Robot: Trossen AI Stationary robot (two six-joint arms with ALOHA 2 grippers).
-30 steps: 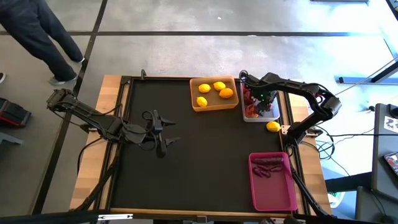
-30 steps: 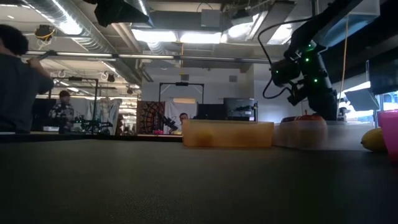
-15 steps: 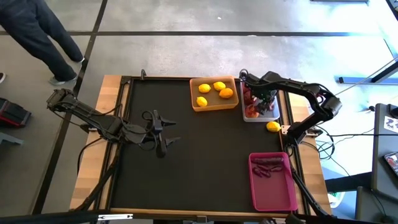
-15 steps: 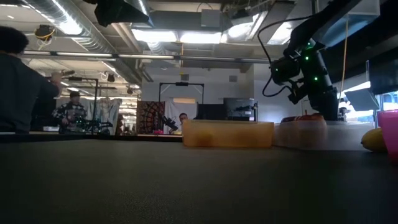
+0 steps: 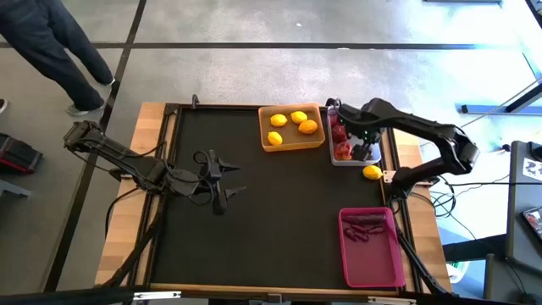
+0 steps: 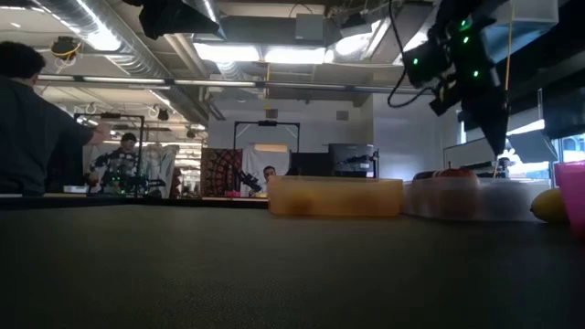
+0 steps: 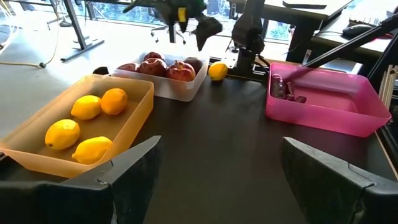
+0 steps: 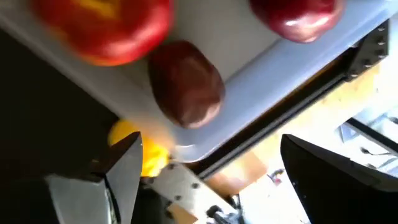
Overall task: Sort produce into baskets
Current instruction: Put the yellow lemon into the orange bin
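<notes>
My right gripper (image 5: 364, 144) hangs open and empty above the white basket (image 5: 373, 159), which holds several red apples (image 8: 186, 81). One yellow lemon (image 5: 371, 172) lies on the table just near of that basket; it also shows in the right wrist view (image 8: 140, 152). The orange basket (image 5: 269, 144) holds lemons and an orange-tinted citrus (image 5: 307, 127). The magenta basket (image 5: 373, 258) holds dark purple pieces (image 5: 364, 224). My left gripper (image 5: 227, 180) waits open at the table's left middle.
The three baskets stand along the table's far and right sides. The black mat (image 5: 254, 229) lies between the grippers. A person (image 5: 51, 51) stands on the floor beyond the far left corner.
My right gripper has gone up from the white basket, staying over it. The apples stay in the basket.
</notes>
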